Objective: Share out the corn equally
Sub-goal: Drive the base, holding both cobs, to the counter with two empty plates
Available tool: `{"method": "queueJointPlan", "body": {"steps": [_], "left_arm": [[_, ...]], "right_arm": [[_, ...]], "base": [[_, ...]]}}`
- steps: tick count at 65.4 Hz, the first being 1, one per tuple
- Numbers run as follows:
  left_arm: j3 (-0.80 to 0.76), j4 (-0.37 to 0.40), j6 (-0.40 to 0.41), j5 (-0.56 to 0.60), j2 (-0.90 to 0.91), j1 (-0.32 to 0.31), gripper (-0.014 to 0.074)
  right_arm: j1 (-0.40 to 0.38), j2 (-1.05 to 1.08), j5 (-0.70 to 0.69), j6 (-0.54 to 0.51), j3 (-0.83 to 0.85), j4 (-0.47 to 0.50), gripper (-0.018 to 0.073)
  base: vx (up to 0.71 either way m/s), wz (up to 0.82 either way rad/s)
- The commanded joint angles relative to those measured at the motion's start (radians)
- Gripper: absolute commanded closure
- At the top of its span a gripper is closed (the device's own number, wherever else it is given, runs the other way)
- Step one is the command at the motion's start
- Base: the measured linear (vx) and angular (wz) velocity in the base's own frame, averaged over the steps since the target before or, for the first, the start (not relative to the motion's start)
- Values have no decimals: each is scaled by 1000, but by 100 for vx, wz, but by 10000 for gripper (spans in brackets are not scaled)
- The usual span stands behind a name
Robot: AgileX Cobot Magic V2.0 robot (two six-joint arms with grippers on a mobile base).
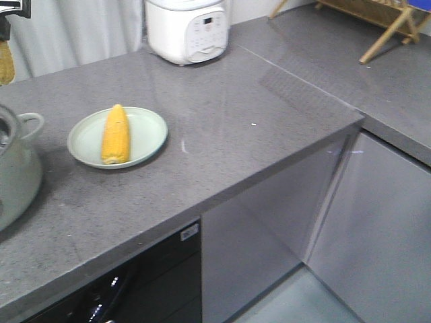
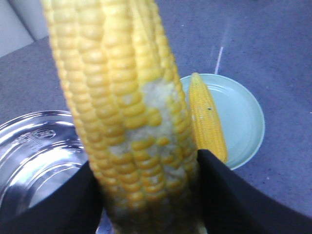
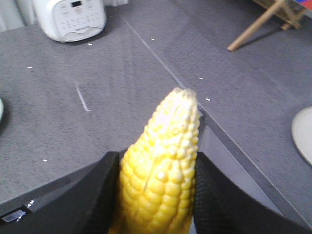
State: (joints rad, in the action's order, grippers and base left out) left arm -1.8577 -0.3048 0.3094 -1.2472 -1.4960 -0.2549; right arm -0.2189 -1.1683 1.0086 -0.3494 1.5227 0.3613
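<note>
Grey counter [image 1: 269, 128] (bare rightward), plated cob [image 1: 115, 134] near edge, left gripper [image 2: 148, 168], right gripper [image 3: 157, 163] both clamping corn [image 2: 122, 83].

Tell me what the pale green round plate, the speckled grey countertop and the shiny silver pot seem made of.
The pale green round plate looks like glazed ceramic: smooth, soft sheen. The speckled grey countertop seems polished stone or quartz composite: fine flecks, reflections. The shiny silver pot is likely stainless steel: mirror-like interior.
</note>
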Motion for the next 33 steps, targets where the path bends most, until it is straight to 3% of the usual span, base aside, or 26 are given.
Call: {"method": "queueJointPlan", "body": {"steps": [1,33], "left_arm": [[-30,-23,4,53,39,4,468],[-30,-23,4,53,39,4,468]], "right_arm": [[-7,16,-69,-3,24,19,497],[-7,16,-69,-3,24,19,497]], "base": [[-6,-39],[-5,-42]]}}
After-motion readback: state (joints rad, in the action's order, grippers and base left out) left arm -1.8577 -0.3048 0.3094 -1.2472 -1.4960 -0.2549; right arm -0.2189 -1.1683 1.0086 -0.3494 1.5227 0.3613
